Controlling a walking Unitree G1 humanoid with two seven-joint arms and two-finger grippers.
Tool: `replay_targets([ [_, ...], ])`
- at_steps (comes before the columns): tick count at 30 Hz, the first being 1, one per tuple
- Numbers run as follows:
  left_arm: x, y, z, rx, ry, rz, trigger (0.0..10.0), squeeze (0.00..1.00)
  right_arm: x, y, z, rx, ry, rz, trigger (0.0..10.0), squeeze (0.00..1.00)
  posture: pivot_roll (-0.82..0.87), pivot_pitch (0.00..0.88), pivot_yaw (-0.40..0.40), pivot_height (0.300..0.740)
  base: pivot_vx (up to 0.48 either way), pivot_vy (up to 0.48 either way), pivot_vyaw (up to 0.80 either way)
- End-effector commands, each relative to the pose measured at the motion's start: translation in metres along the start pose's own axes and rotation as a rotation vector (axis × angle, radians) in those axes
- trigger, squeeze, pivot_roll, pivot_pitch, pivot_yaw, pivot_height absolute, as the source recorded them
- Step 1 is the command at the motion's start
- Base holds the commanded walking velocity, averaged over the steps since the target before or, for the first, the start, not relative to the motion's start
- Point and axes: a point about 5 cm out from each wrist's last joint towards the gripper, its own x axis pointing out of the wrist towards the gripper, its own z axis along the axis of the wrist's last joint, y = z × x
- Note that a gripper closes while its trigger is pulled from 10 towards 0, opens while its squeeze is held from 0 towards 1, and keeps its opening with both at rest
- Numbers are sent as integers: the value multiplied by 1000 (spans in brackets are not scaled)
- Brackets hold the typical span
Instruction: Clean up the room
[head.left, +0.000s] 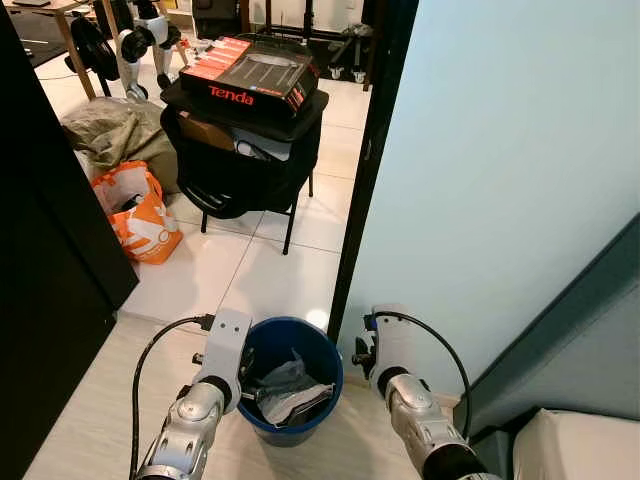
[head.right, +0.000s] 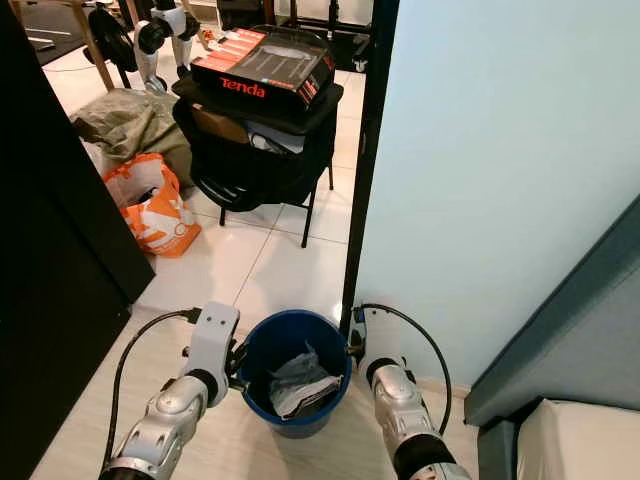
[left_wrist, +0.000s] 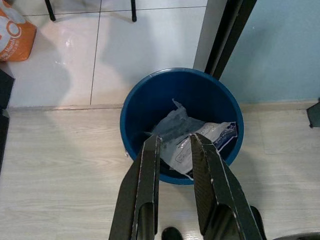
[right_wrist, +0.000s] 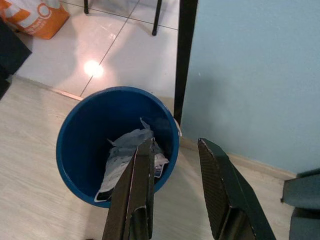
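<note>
Below, at my feet, a blue bin (head.left: 290, 385) stands on the pale wood floor (left_wrist: 60, 165) beside the black door frame (head.left: 365, 160), holding crumpled plastic wrappers (left_wrist: 192, 142). I have the left pincer (left_wrist: 175, 145) well above the bin's left rim and the right pincer (right_wrist: 175, 147) well above its right rim; in the wrist views each pair of black fingers stands apart with nothing between them, and neither yet touches the rim. Beyond the threshold, on the white tiles, are an orange bag (head.left: 140, 215), a grey-green sack (head.left: 115, 135) and a black chair (head.left: 245, 160) piled with things, a black-and-red Tenda box (head.left: 255, 75) on top.

Step in hand, as I judge it: both arms flank the bin, so either rubbish has gone in or the bin is about to be lifted. A lift calls for both pincers to close on opposite rim edges evenly, keeping the bin level so the wrappers stay inside, and steering clear of the door frame.
</note>
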Motion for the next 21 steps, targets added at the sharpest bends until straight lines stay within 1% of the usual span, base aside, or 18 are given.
replay_targets([
  [1, -2, 0, -7, 18, 24, -1, 10000, 0, -2, -1, -5, -5, 17, -4, 10000, 0, 73, 110, -46, 728, 0, 0, 0],
  [8, -2, 1, -7, 18, 24, 6, 10000, 0, -3, -2, -6, -1, 21, -10, 10000, 0, 70, 111, -46, 728, 0, 0, 0],
  [12, -1, -5, -5, 1, 9, 7, 10000, 0, -7, -6, -13, 9, 46, -44, 10000, 0, 45, 110, -35, 728, 0, 0, -800],
  [21, 2, -6, -3, 16, 8, -3, 10000, 0, -9, -10, -17, 7, 60, -78, 10000, 0, 43, 110, -26, 728, 0, 0, -800],
])
